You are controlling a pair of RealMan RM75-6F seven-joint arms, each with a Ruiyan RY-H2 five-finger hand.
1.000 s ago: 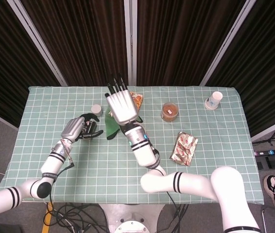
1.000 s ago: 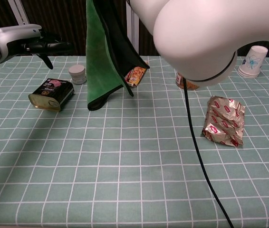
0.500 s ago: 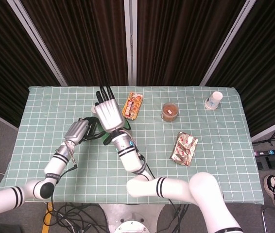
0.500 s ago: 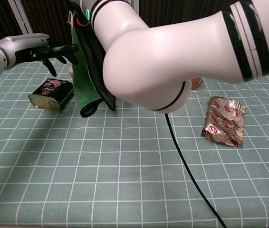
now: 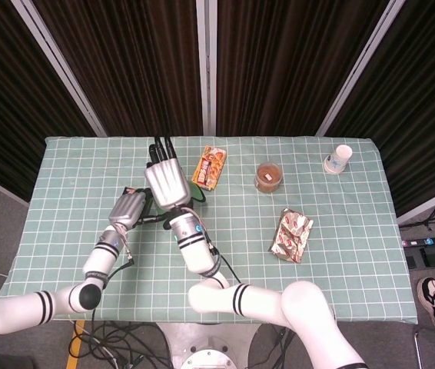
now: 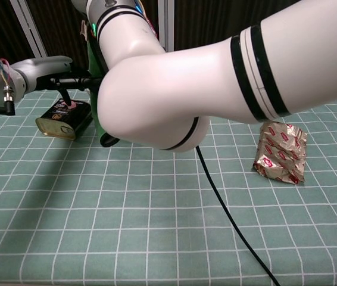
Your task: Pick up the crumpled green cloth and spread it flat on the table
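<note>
Taking the tin can (image 6: 65, 118) on the checked table (image 5: 340, 238) as the landmark: the left hand (image 5: 127, 209) hovers just above and to the right of it, fingers reaching toward the hanging cloth (image 6: 93, 77); whether they are pinching its edge cannot be told, since the right arm covers the meeting point in the chest view. The green cloth hangs as a narrow strip right of the can, its lower tip close to or touching the table just beside the can. The right hand (image 5: 167, 181) is up above the cloth, fingers straight and close together pointing away from the robot; it seems to hold the cloth's top, though the grip itself is hidden. Further right of the can lie a snack packet (image 5: 210, 167), a small jar (image 5: 268, 176), a foil pouch (image 6: 281, 151) and a paper cup (image 5: 340, 158). The step in hand looks like the handover to two hands: the left needs to take a free edge so both can pull apart and lay the cloth flat, clear of the can.
</note>
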